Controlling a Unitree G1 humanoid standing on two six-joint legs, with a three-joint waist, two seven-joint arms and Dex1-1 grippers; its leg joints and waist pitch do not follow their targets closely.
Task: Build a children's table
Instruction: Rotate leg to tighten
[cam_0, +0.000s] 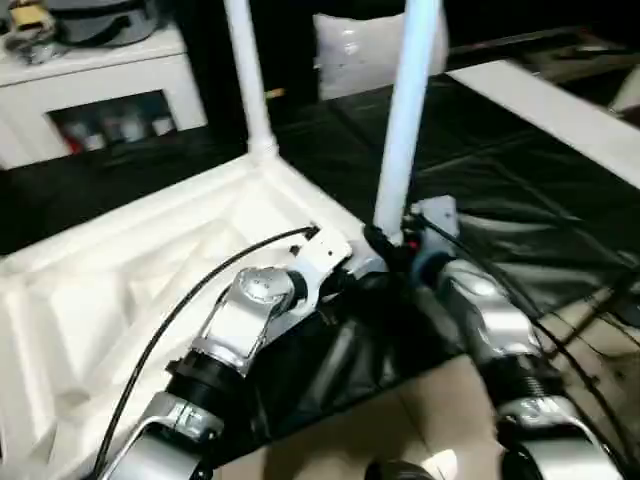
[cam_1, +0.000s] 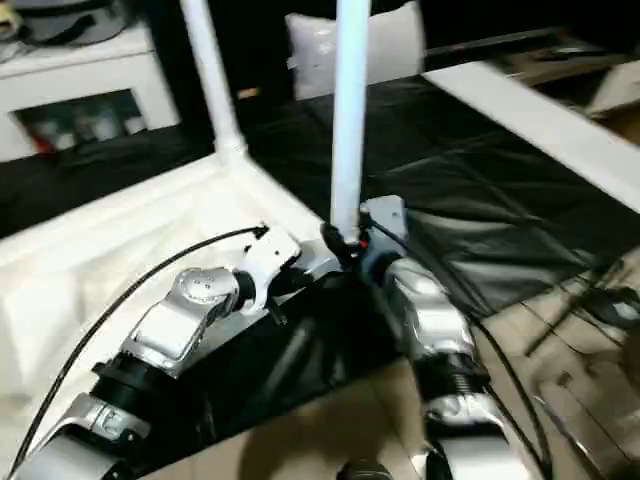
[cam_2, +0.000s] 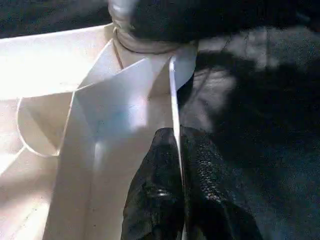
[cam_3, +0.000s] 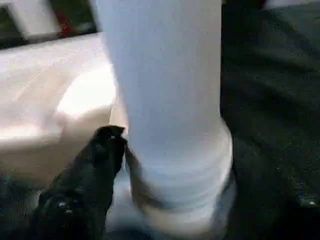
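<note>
No legible text, label, brand, number or sign appears on any surface in these views.
</note>
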